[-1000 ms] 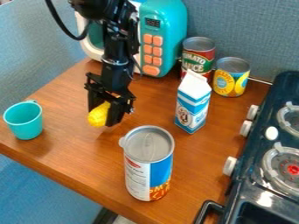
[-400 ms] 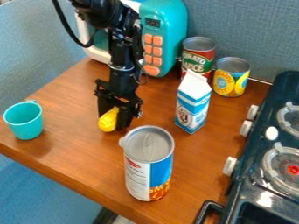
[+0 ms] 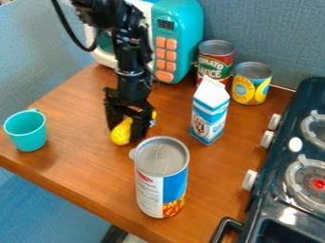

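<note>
Gripper (image 3: 125, 135) left of center, yellow toy vegetable (image 3: 121, 133) between the jaws; can't tell if they're clamped. Teal cup (image 3: 26, 132) at left edge, tall can (image 3: 161, 182) bottom center, milk carton (image 3: 209, 113) upper right of center.

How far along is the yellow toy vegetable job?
Looks done: the gripper is down at the yellow toy vegetable, near the tall can. In hand: gripper and vegetable are together; can't tell if it's gripped or released. Left, probably: final release and backing off, since the gripper is right around it.
</note>
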`<action>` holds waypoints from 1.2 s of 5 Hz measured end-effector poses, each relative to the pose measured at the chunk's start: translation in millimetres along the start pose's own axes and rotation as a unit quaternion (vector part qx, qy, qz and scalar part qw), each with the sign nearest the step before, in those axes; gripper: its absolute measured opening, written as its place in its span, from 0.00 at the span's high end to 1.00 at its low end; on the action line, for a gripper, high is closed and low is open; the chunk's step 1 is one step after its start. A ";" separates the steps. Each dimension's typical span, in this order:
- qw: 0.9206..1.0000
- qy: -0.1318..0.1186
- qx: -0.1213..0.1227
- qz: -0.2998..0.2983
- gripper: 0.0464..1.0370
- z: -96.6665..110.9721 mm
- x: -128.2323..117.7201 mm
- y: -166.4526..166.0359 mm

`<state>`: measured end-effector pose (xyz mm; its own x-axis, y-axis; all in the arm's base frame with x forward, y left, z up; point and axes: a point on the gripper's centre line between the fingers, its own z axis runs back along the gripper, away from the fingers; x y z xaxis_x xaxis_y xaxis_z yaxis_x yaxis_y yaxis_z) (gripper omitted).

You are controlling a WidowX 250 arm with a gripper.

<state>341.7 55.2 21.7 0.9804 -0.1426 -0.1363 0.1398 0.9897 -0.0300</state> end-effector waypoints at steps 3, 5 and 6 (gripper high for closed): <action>0.990 -0.119 -0.042 -0.061 0.04 61.7 -41.0 35.6; 0.998 0.015 0.041 -0.042 0.04 59.7 -88.7 107.2; 0.992 0.079 0.074 -0.067 0.04 46.1 -95.4 130.3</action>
<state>272.7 198.2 76.4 0.9193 -0.2613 -0.2942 0.2975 0.9509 0.0850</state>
